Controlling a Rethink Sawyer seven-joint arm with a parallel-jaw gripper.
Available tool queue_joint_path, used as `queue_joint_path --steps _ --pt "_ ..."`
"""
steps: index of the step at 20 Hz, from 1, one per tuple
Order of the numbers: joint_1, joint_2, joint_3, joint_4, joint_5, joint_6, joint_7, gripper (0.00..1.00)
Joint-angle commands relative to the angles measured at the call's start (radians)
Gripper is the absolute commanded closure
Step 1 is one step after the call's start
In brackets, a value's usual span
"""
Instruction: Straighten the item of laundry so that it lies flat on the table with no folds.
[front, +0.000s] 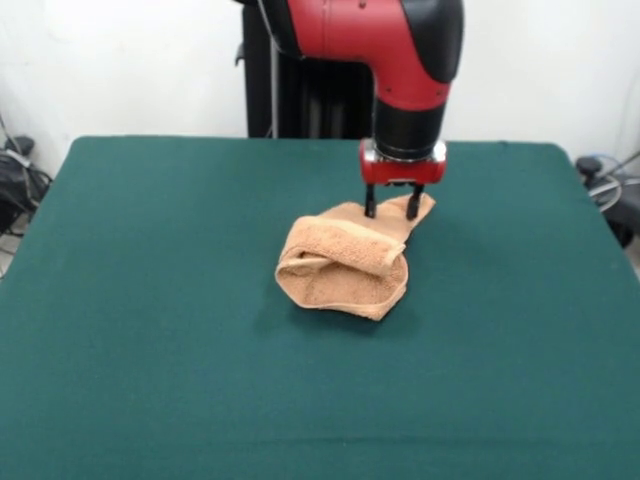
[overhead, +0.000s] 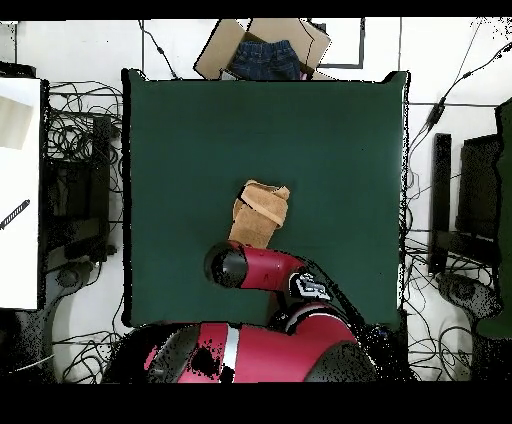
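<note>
Peach-orange terry towel (front: 345, 262) sits bunched and folded mid dark green felt counter (front: 150, 300); its robot-side end lies right at the black two-fingered tool (front: 392, 207), fingers fully parted, straddling that end, rest trailing away from it.

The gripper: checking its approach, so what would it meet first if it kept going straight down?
The gripper points down at the peach terry towel's far edge; it looks already at the cloth, with the green table beneath.

Overhead, the arm (overhead: 262, 270) hides the hand and the towel's (overhead: 260, 212) near end.
</note>
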Motion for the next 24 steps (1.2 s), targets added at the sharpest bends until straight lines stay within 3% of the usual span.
queue_joint_path --steps 1,3,4,19,24 --pt "-0.009 0.093 0.094 -0.095 -0.039 -0.089 0.112 0.00" --pt "-0.017 0.094 0.103 -0.085 -0.046 -0.105 0.117 0.00" --pt "-0.021 0.095 0.106 -0.081 -0.053 -0.112 0.122 1.00" --pt "-0.020 0.084 0.103 -0.062 -0.054 -0.138 0.149 1.00" --pt "-0.008 0.013 0.097 -0.019 -0.034 -0.053 0.151 1.00"
